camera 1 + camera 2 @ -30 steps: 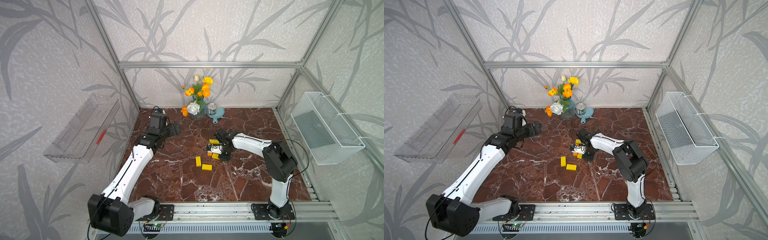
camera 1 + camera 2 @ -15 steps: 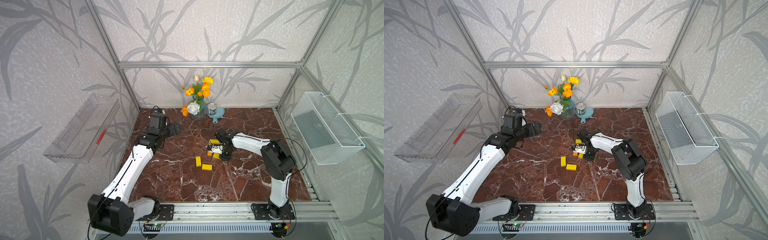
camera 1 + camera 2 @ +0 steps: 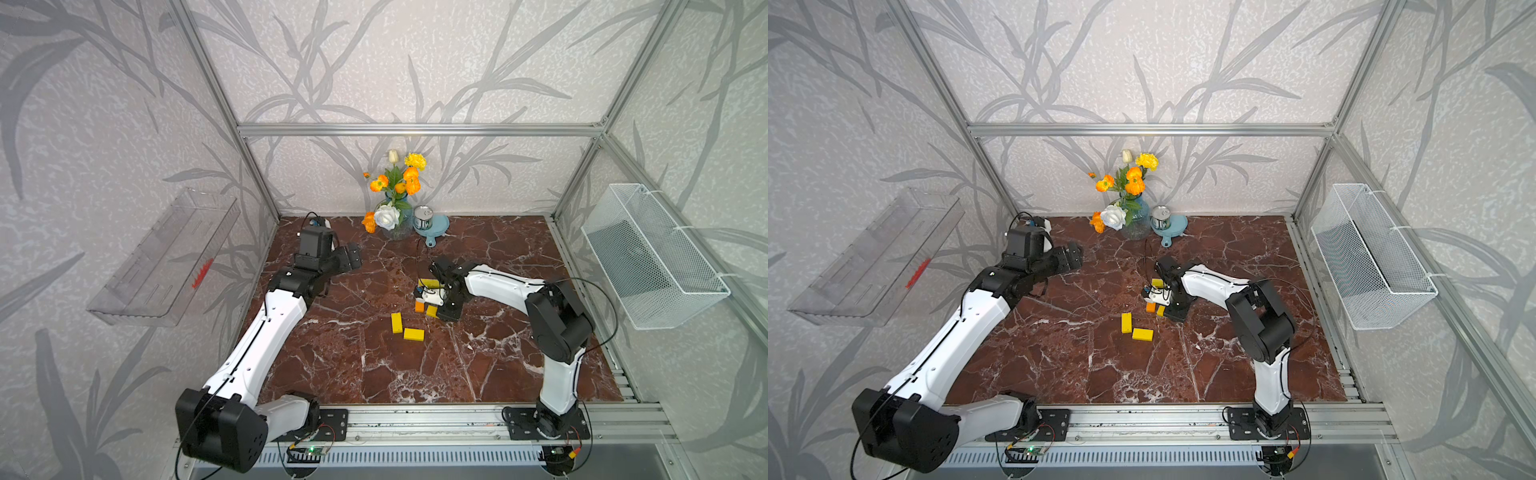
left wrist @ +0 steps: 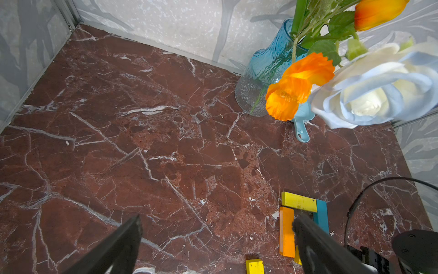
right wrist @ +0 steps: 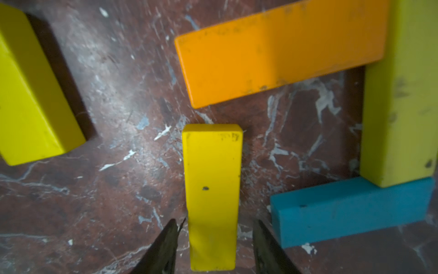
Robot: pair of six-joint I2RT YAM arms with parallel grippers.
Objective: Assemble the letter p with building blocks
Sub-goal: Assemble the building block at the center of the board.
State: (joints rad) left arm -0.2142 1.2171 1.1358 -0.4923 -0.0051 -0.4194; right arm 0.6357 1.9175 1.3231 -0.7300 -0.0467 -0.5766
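Note:
An orange block point(image 5: 279, 52), a yellow block point(image 5: 400, 95) and a blue block point(image 5: 350, 208) lie as three sides of a frame, seen in the right wrist view. A fourth, yellow block point(image 5: 213, 197) lies flat at the open side of that frame. My right gripper point(image 5: 216, 222) straddles its near end, open, with a small gap on each side. Both top views show that gripper point(image 3: 436, 305) low over the cluster. Two loose yellow blocks point(image 3: 397, 323) point(image 3: 414, 334) lie in front of it. My left gripper point(image 4: 216, 220) hangs open and empty, back left of the cluster.
A blue vase of flowers point(image 3: 397, 220) and a tin can on a blue dish point(image 3: 423, 218) stand at the back wall. A wire basket point(image 3: 652, 257) hangs on the right wall, a clear tray point(image 3: 166, 257) on the left wall.
My right gripper's jaws have parted from the yellow block, which now lies free on the floor. The left arm has not moved.

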